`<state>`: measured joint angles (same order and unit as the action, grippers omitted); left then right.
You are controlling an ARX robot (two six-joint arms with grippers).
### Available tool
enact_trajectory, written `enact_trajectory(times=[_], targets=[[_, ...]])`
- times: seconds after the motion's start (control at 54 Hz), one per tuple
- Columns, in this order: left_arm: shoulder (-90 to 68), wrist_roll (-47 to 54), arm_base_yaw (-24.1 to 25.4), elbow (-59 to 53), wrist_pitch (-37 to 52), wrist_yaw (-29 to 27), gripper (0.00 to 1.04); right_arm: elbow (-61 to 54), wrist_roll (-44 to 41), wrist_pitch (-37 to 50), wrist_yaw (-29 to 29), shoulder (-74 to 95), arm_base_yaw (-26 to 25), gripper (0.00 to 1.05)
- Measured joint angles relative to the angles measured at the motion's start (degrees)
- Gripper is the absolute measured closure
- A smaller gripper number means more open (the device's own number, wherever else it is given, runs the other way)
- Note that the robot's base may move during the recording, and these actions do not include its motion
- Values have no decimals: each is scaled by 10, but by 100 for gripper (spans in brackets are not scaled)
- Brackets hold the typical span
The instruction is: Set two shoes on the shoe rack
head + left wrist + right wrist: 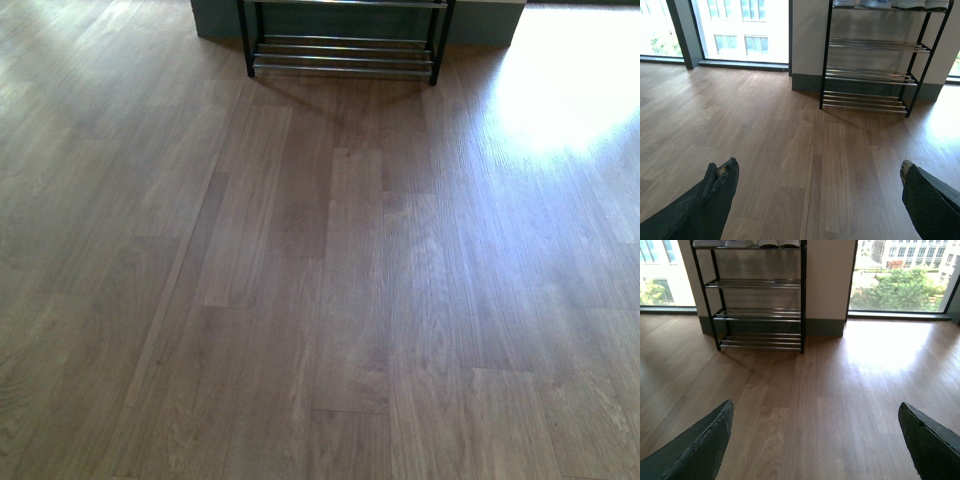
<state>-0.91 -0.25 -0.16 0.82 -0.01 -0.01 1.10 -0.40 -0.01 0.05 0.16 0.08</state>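
Observation:
The shoe rack (870,75) has a black frame and chrome bars and stands against the far wall. It also shows in the right wrist view (757,315), and its lowest tier shows at the top of the front view (345,55). Several shoes (890,4) sit on its top tier, cut off by the picture edge; they show in the right wrist view too (747,243). The lower tiers are bare. My left gripper (817,172) and my right gripper (815,415) are both open and empty, over bare floor well short of the rack. No shoe lies on the floor in view.
A wood floor (320,300) stretches from me to the rack. Windows (740,30) run along the far wall on both sides of the wall panel behind the rack. Bright sunlight falls on the floor at the right (570,80).

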Motion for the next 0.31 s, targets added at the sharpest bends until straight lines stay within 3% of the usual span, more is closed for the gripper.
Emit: enact_trajectory(times=[0.315], targets=[[0, 0, 0, 0, 0, 0, 9, 0, 0, 0, 0, 0, 0, 9]])
